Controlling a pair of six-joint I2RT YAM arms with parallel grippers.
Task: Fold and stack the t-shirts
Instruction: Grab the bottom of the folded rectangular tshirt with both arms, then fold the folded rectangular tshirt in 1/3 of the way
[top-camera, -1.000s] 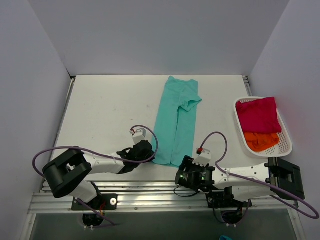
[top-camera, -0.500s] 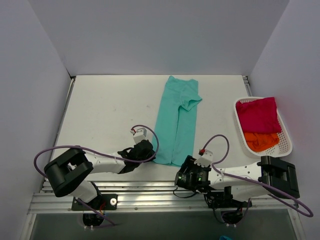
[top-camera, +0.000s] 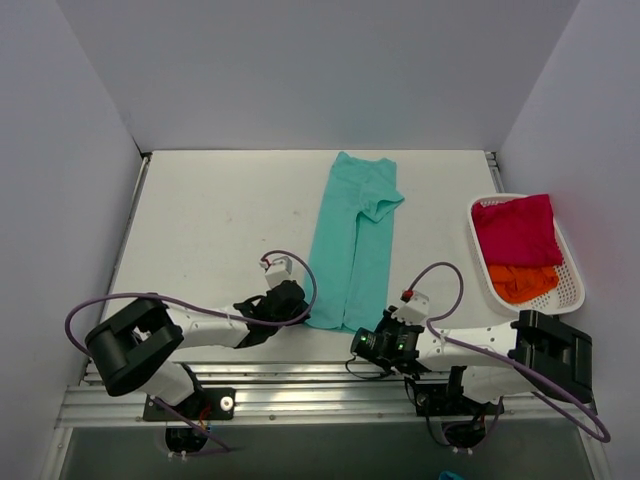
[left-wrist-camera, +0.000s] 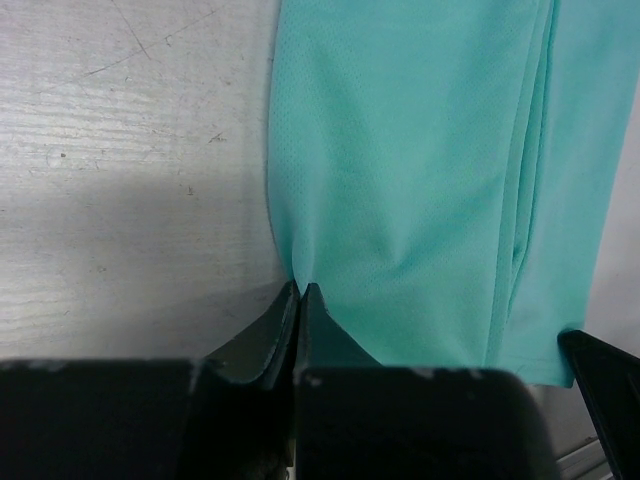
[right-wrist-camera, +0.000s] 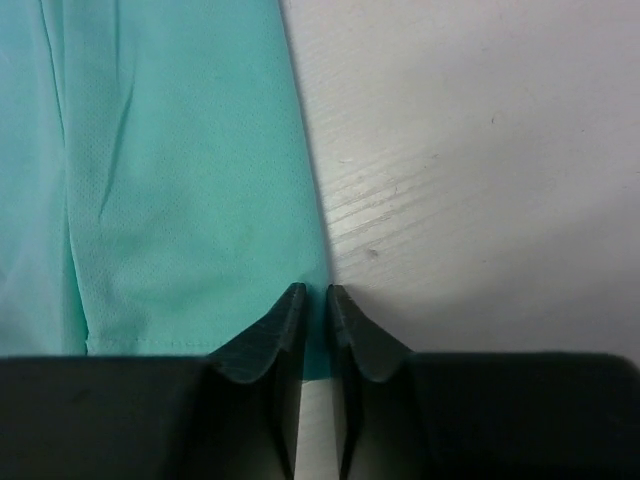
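a teal short-sleeved cotton t-shirt (top-camera: 355, 240) lies on the white wood-grain table (top-camera: 220, 220), folded lengthwise into a long narrow strip that runs from the far edge toward the arms, with one sleeve flap turned out on its right side. the left gripper (top-camera: 298, 312) sits low at the strip's near left corner. in the left wrist view its black fingers (left-wrist-camera: 262, 340) are clenched together on the fabric's edge, which puckers at the tips. the right gripper (top-camera: 360, 338) is at the near right corner, its fingers (right-wrist-camera: 262, 335) still slightly open with the teal hem lying flat between them. off to the right, a white plastic mesh basket (top-camera: 575, 270) holds a crumpled crimson-pink t-shirt (top-camera: 515, 230) at its far end and an orange t-shirt (top-camera: 522, 282) at its near end.
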